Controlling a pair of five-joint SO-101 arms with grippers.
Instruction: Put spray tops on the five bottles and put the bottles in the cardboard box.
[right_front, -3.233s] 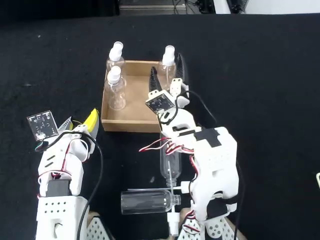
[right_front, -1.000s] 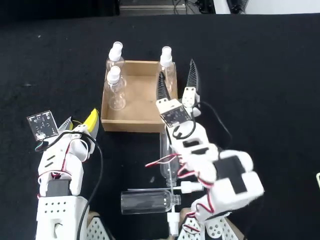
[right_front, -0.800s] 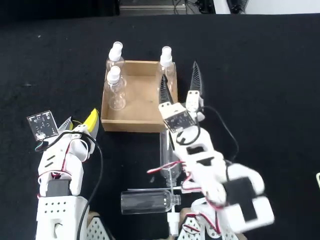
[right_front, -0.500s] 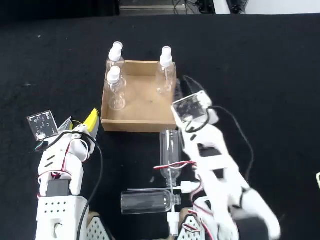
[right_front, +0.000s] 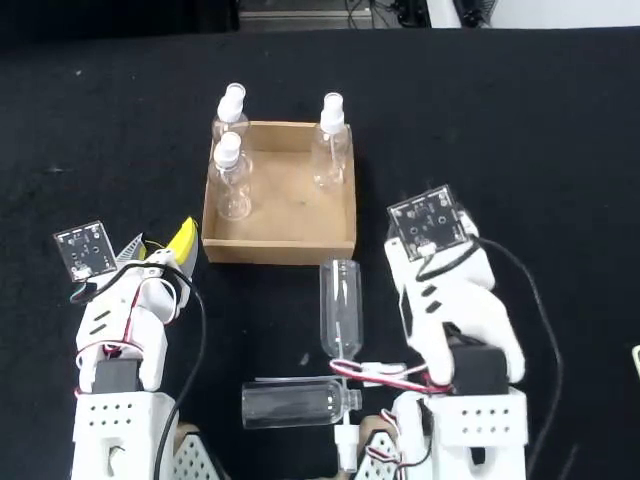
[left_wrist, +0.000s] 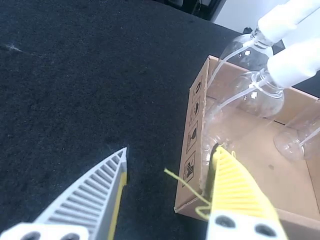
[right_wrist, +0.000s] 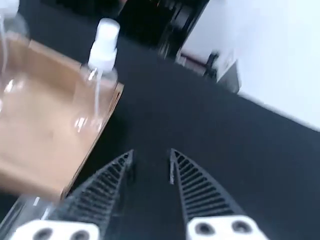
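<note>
The cardboard box (right_front: 280, 245) holds three clear bottles with white spray tops: two at its left side (right_front: 231, 178) (right_front: 232, 108) and one at the far right corner (right_front: 331, 145). Two uncapped bottles lie on the black table in front of the box, one lengthwise (right_front: 341, 308) and one crosswise (right_front: 297, 403). Loose white spray tops (right_front: 385, 373) (right_front: 347, 446) lie by their necks. My left gripper (left_wrist: 170, 150) is open beside the box's left wall (left_wrist: 196, 125), holding nothing. My right gripper (right_wrist: 151, 151) hangs off the box's right near corner, jaws slightly apart and empty, with the capped bottle (right_wrist: 98, 75) beyond it.
Both arm bases stand at the table's near edge, the left one (right_front: 118, 420) and the right one (right_front: 470, 430). Red and white wires (right_front: 400, 375) cross near the lying bottles. Black cloth stretches to the right of the box and behind it.
My right gripper let go of the capped bottle in the box's far right corner and drew back toward the near right, its jaws narrowing. The left arm stayed still.
</note>
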